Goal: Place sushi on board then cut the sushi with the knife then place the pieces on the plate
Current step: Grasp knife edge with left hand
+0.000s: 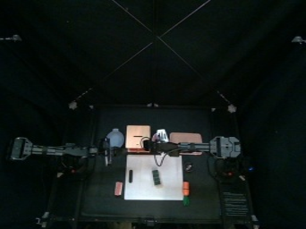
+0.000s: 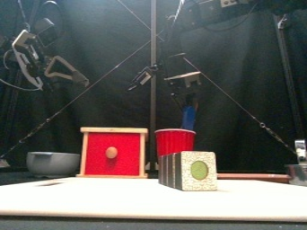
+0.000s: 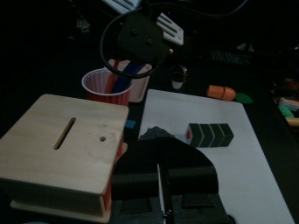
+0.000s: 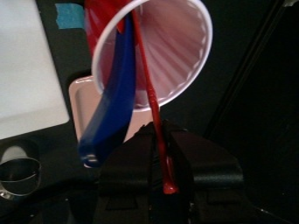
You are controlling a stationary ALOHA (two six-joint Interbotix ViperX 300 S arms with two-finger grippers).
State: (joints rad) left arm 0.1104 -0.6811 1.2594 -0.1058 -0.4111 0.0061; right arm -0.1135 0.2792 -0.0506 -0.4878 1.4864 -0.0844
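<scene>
1. Hanging above the round red cup point(image 2: 175, 142), the right gripper point(image 2: 188, 90) has its jaws pinching what seems to be the thin red toy knife point(image 4: 152, 105); the curved blue toy knife point(image 2: 189, 117) leans in the cup beside it
2. The toy sushi roll of dark green blocks point(image 2: 189, 171) lies in one piece on the flat white cutting board point(image 2: 120, 199), in front of the cup
3. The left gripper point(image 1: 114, 139) hangs high beside the pale wooden box with a red drawer front point(image 2: 114, 153), jaws pressed together
4. The flat pink tray point(image 1: 185, 137) lies behind the board on the right; the blue-grey bowl point(image 2: 53, 163) stands left of the box
</scene>
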